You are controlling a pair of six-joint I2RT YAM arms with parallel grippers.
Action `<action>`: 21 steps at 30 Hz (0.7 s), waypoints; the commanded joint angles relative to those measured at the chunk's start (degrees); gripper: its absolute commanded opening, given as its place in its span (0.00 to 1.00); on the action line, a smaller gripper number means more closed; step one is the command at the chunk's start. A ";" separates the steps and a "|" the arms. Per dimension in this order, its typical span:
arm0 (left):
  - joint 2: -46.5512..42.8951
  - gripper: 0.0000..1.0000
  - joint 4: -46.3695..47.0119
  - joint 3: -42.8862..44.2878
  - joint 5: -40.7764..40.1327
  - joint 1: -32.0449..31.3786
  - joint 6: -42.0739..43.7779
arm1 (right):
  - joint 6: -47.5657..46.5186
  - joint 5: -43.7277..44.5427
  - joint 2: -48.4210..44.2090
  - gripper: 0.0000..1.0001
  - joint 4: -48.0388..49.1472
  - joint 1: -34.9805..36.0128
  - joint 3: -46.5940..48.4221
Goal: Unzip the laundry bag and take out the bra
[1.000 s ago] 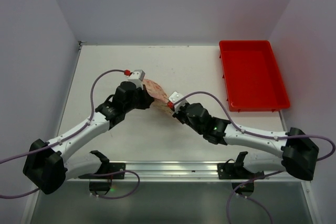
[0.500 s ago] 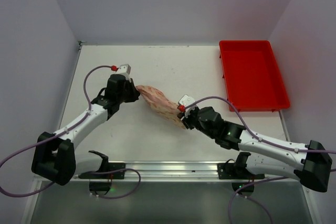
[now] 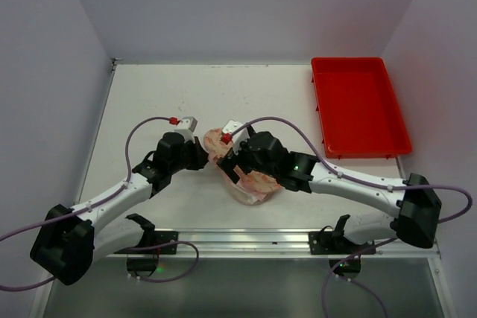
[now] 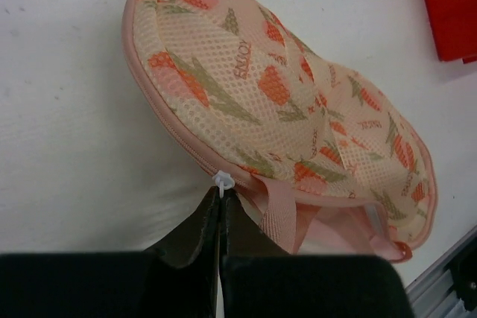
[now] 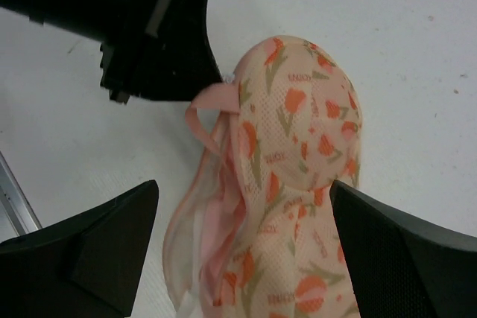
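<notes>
The laundry bag (image 3: pixel 253 185), peach mesh with an orange floral print, lies bunched at the table's middle. In the left wrist view, my left gripper (image 4: pixel 221 197) is shut on the small white zipper pull (image 4: pixel 223 181) at the bag's (image 4: pixel 276 102) seam. My right gripper (image 5: pixel 242 236) hangs open just above the bag (image 5: pixel 298 147), one finger (image 5: pixel 89 251) on each side, touching nothing. The bag's side gapes open there, showing pale pink and white layers (image 5: pixel 216 236). I cannot tell whether these are lining or the bra. The left gripper (image 3: pixel 204 156) sits at the bag's left end, the right gripper (image 3: pixel 238 170) over it.
A red tray (image 3: pixel 360 109) stands at the back right, its corner also in the left wrist view (image 4: pixel 451 5). A metal rail (image 3: pixel 246 240) runs along the near table edge. A pink fabric loop (image 5: pixel 201 109) sticks out beside the zipper pull.
My right gripper let go and opened wide, then swung left over the bag's middle. The left gripper moved lower and nearer with the pull. The bag went from stretched out to bunched.
</notes>
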 commanded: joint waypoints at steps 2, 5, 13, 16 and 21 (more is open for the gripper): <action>-0.76 0.00 6.26 -1.55 -0.18 -4.20 -3.74 | 0.24 1.06 9.63 0.99 2.28 2.67 6.27; -0.94 0.00 6.17 -1.73 -0.53 -4.47 -4.18 | -0.63 3.34 14.20 0.99 4.13 4.09 6.90; -1.29 0.00 6.78 -1.73 1.22 -4.47 -4.44 | -1.25 14.42 20.89 0.99 10.88 4.70 3.47; -1.46 0.00 7.40 -1.82 2.81 -4.47 -4.44 | -1.95 17.14 23.87 0.99 14.14 4.61 3.38; -2.61 0.00 6.26 -1.38 2.38 -4.47 -3.65 | -3.45 18.29 26.60 0.56 17.14 4.70 2.60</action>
